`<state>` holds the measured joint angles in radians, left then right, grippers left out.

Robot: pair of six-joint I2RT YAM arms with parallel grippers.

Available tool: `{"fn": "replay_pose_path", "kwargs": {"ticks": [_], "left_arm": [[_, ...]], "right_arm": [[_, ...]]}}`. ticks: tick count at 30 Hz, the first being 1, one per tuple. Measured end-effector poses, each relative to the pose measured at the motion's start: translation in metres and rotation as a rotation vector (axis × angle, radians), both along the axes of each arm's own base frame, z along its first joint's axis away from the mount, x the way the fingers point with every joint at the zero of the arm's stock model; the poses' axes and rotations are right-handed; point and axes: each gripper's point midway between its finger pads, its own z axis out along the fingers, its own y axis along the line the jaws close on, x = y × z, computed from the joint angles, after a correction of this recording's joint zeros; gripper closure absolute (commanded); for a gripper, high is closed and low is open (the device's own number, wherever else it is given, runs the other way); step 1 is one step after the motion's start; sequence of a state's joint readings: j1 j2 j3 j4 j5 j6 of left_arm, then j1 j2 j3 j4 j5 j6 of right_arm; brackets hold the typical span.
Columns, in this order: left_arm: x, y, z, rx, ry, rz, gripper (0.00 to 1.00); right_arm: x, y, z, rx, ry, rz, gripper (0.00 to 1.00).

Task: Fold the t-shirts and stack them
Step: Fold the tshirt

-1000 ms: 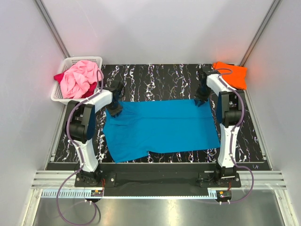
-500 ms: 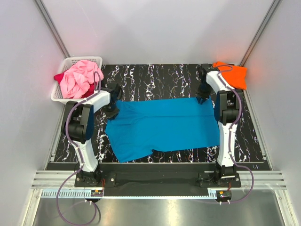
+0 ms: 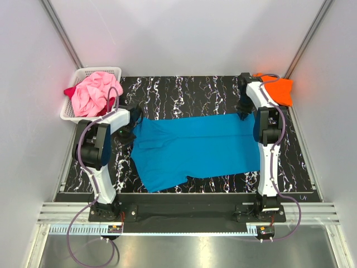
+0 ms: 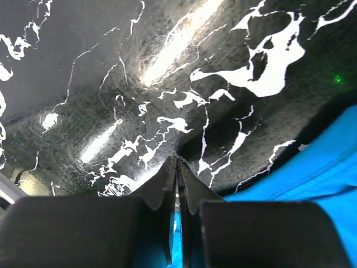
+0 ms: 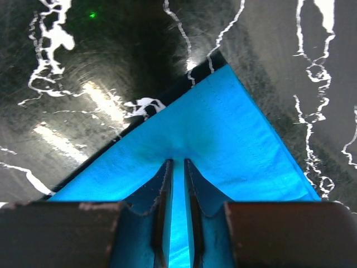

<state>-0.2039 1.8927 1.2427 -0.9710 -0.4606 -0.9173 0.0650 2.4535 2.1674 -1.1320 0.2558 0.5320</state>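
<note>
Turquoise t-shirt [image 3: 192,148] lies spread across the middle of the black marbled table [image 3: 189,92], with the left gripper [image 4: 177,162] shut and empty beside its left edge and the right gripper [image 5: 177,162] on the flat cloth near the far right corner. Orange t-shirt [image 3: 277,89] sits at the far right corner. Pink t-shirt [image 3: 93,93] and dark red t-shirt [image 3: 70,91] are bunched in the white basket [image 3: 100,71] at the far left.

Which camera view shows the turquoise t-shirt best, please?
The top external view: the whole turquoise t-shirt lies spread on the table. The left wrist view shows only a blue edge beside the left pincer. The right wrist view shows one corner lying flat under the right pincer.
</note>
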Motion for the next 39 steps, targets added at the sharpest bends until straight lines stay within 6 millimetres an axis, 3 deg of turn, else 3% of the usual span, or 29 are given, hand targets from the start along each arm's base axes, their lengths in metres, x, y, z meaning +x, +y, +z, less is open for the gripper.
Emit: {"fn": "replay_pose_path", "kwargs": {"ticks": [6,10,12,14,17,20,24,27,29,32,36,39], "left_arm": [[0.007,-0.005,0.014,-0.037,-0.042,-0.025,0.88],[0.034,-0.025,0.045,-0.153,-0.194,-0.108,0.73],[0.048,-0.034,0.06,-0.194,-0.266,-0.14,0.71],[0.065,-0.041,0.074,-0.227,-0.331,-0.171,0.7],[0.086,-0.051,0.082,-0.264,-0.383,-0.204,0.7],[0.108,-0.06,0.075,-0.326,-0.402,-0.209,0.7],[0.131,-0.066,0.04,-0.463,-0.391,-0.17,0.71],[0.137,-0.064,0.017,-0.536,-0.364,-0.126,0.71],[0.14,-0.062,0.007,-0.564,-0.35,-0.104,0.71],[0.153,-0.068,0.016,-0.6,-0.39,-0.109,0.71],[0.162,-0.073,0.024,-0.634,-0.422,-0.119,0.71],[0.162,-0.073,0.024,-0.638,-0.423,-0.113,0.69]], "right_arm": [[-0.002,-0.004,0.0,-0.021,0.007,-0.003,0.8],[-0.003,-0.004,0.0,-0.019,0.001,0.014,0.73],[-0.009,-0.003,0.001,-0.016,-0.009,0.029,0.69],[-0.021,0.0,0.005,0.001,-0.024,0.044,0.58],[-0.033,0.007,0.022,0.039,-0.074,0.077,0.53],[-0.033,0.021,0.06,0.091,-0.2,0.122,0.52],[-0.037,0.054,0.115,0.202,-0.386,0.209,0.52],[-0.051,0.079,0.136,0.274,-0.449,0.283,0.52],[-0.063,0.094,0.134,0.313,-0.446,0.324,0.52],[-0.079,0.107,0.117,0.349,-0.4,0.355,0.52],[-0.098,0.115,0.094,0.371,-0.332,0.371,0.52],[-0.103,0.12,0.09,0.378,-0.318,0.381,0.52]]}}
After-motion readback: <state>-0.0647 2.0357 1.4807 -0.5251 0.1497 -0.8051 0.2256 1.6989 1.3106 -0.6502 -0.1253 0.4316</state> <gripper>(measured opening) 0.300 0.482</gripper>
